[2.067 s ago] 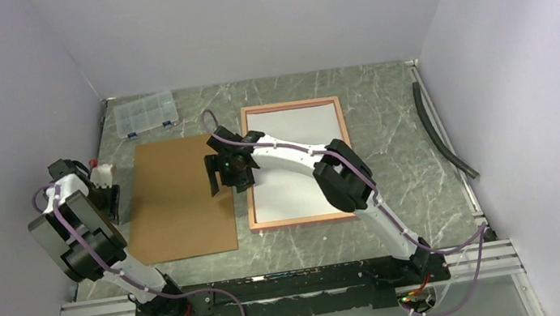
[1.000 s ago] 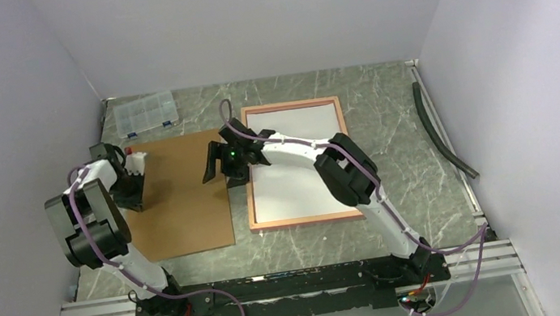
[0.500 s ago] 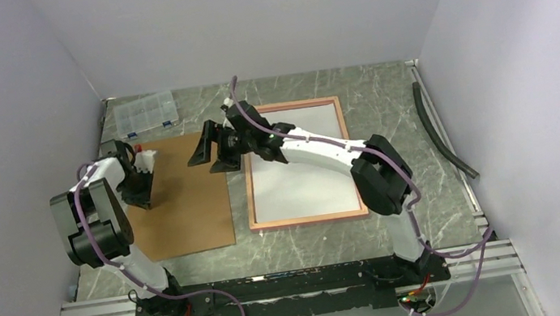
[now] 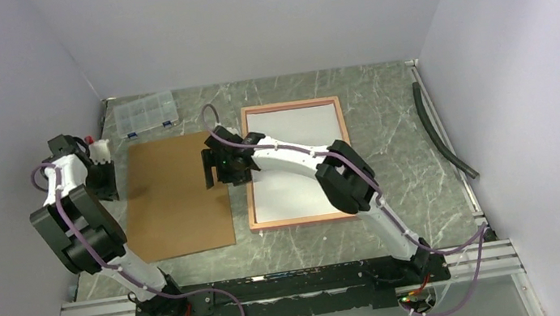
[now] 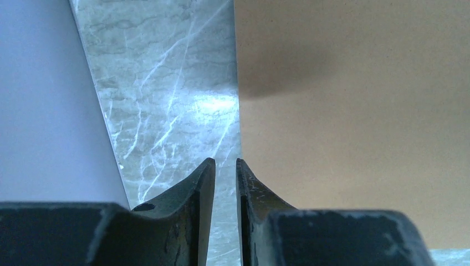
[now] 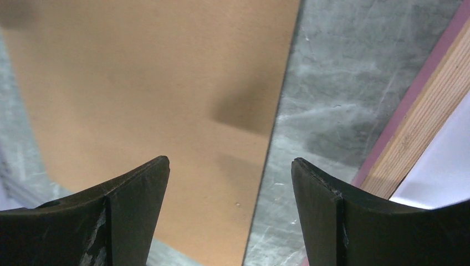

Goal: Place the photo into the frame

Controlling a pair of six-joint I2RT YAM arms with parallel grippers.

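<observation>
From above, we see the frame (image 4: 290, 105) lying tan back up on the marble table (image 4: 395, 126), with the photo (image 4: 297, 127) not yet inside it. We judge the placing itself not yet done. The photo lies apart to the left, brown back up, not yet fitted. The left gripper (image 4: 106, 185) hangs beside the photo's left edge and the right gripper (image 4: 220, 172) over its right edge.

At the left wrist, we see the fingers nearly together, a thin gap between them, holding nothing, above the photo's edge.

At the right wrist, we see the jaws spread wide and empty, straddling the photo's right edge, with the frame's rim (image 6: 421, 149) and a white corner of its inside (image 6: 446, 177) at the right.
</observation>
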